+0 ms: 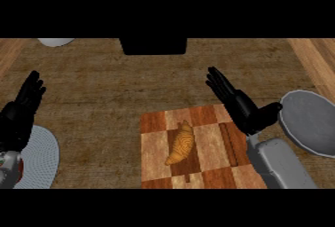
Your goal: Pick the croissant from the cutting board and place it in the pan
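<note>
From the head view we see the croissant (181, 144) lying on the cutting board (156, 146). Our right hand (239, 106) hovers above the board's right edge, fingers straight, beside the pan (313, 124). Our left hand (21, 111) rests open, well left of the board.

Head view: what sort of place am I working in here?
Most likely a kitchen counter set up for food prep: a croissant lies on a checkered wooden cutting board, with a grey pan just right of it, all on a brown countertop.
</note>
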{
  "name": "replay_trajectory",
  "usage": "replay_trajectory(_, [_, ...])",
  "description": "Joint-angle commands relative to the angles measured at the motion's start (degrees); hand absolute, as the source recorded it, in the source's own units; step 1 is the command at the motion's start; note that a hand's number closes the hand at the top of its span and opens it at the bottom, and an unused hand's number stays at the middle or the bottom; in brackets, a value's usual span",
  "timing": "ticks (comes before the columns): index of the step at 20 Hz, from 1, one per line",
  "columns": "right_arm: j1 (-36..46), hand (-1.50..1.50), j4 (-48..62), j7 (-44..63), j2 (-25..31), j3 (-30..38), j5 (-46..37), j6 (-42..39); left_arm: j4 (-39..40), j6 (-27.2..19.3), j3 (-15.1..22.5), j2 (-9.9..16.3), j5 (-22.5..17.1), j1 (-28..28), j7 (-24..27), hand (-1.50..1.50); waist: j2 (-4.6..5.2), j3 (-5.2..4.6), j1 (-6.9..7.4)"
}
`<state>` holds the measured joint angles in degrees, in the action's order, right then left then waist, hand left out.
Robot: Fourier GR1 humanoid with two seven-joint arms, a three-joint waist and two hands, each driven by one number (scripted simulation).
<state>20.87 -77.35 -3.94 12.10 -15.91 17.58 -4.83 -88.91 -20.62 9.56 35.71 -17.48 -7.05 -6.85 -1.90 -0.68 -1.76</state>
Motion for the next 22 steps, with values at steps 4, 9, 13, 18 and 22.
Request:
replay_trajectory(4, [-2.00, 1.50, 1.18, 5.11, -0.85, -6.17, -8.45, 2.34, -1.14, -0.64, -0.15, -4.76, 1.93, -4.05, 1.67, 0.00, 1.91, 0.65, 1.58])
replay_trajectory(9, [-6.28, -1.50, -1.10, 1.14, 4.96, -8.66, -26.24, 18.32, 1.48, 0.84, 0.00, -7.78, -0.64, -1.91, 4.43, 0.00, 0.96, 0.44, -1.05])
replay_trajectory(13, [-11.74, -1.50, -11.05, 2.81, 10.12, -9.31, -35.43, 27.14, 1.95, 0.12, -0.50, -8.21, -0.53, -2.25, 3.85, 0.00, 0.49, 0.43, -2.57])
replay_trajectory(18, [-14.37, -1.50, -31.33, 20.81, 21.43, -10.26, -39.12, 18.26, 3.93, 2.78, -2.10, -7.14, -1.28, -4.84, 3.97, 0.00, 0.89, 0.35, -2.02])
replay_trajectory(22, [-8.93, -1.50, -36.73, 34.66, 27.28, -12.12, -40.82, 6.16, 5.44, 2.07, 0.92, -10.89, 0.35, -4.02, 5.92, 0.00, 1.36, 0.29, -0.45])
